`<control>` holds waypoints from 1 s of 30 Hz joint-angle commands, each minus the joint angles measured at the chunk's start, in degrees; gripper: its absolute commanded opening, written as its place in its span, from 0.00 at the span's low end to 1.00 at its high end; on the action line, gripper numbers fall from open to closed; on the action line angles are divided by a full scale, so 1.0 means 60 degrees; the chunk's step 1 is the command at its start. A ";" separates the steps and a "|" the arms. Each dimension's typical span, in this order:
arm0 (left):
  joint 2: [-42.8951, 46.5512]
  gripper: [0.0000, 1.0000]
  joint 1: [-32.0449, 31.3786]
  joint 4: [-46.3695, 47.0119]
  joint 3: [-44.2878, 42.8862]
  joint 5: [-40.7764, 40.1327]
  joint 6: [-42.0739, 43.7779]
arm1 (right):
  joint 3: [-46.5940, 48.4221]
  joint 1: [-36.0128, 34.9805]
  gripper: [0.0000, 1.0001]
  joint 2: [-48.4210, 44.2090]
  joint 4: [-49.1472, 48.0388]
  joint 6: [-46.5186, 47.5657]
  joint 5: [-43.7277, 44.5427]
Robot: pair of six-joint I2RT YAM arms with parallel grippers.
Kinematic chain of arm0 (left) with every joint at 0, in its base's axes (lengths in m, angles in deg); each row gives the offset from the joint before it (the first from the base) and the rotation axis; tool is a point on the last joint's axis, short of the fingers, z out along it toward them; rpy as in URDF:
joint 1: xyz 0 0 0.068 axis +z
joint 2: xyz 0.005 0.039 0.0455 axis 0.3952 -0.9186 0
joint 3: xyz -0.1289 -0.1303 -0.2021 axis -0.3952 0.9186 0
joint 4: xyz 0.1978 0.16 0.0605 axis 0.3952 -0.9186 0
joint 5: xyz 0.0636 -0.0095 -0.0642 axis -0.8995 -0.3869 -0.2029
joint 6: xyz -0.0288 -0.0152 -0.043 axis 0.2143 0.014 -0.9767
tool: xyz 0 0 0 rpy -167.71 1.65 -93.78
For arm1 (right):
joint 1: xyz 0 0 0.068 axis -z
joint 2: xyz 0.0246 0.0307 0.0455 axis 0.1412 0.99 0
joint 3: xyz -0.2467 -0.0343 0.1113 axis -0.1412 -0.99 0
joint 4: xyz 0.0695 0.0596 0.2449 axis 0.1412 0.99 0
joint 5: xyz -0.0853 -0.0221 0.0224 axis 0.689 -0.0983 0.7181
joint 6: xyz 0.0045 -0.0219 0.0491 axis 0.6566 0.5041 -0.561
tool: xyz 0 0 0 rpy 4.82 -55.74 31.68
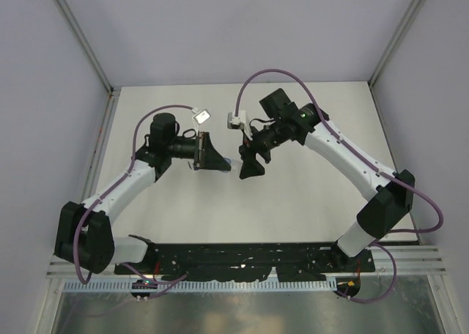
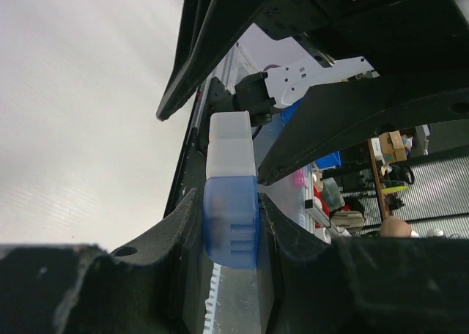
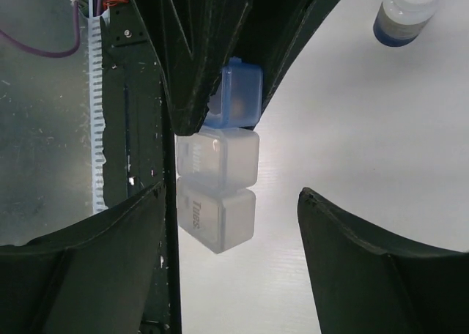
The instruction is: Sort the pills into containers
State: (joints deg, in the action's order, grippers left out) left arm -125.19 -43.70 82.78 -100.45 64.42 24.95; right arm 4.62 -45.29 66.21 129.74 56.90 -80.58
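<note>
Matte white table (image 1: 293, 202), boxy translucent pillbox (image 2: 231, 202)

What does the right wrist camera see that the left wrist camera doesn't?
Only the right wrist view shows the TUES label on the pill box and a clear vial with a white cap and a blue bottom on the table. Only the left wrist view shows a cluttered room beyond the table. Both show the left tool pinching the pill box by its blue end, with the right tool open around the clear end.
</note>
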 commanded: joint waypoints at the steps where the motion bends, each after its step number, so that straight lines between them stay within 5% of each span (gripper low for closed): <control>1: 0.0236 0.00 -0.0141 0.0192 -0.0354 0.0399 0.0177 | 0.0277 0.0013 0.75 0.0203 0.0209 0.0274 -0.0894; 13: 0.0133 0.00 -0.0199 0.0397 -0.0310 0.0400 -0.0028 | 0.0350 0.0013 0.27 0.0760 0.0517 0.0523 -0.1626; 18: 0.0089 0.00 -0.0199 0.0368 -0.0325 0.0370 0.0001 | 0.0380 0.0028 0.21 0.0716 0.0589 0.0523 -0.1744; 24: 0.0060 0.00 -0.0199 0.0149 -0.0369 0.0282 0.0162 | 0.0482 0.0013 0.74 0.0614 0.0707 0.0523 -0.1569; 30: 0.0002 0.00 -0.0199 -0.0159 -0.0398 -0.0025 0.0265 | 0.0088 -0.0045 0.83 -0.0161 -0.0330 -0.0149 -0.0371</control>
State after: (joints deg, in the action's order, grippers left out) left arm -125.19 -44.64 82.32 -100.50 64.90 25.27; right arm 5.03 -45.02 70.32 133.00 58.78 -87.57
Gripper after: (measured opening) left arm 0.322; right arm 0.819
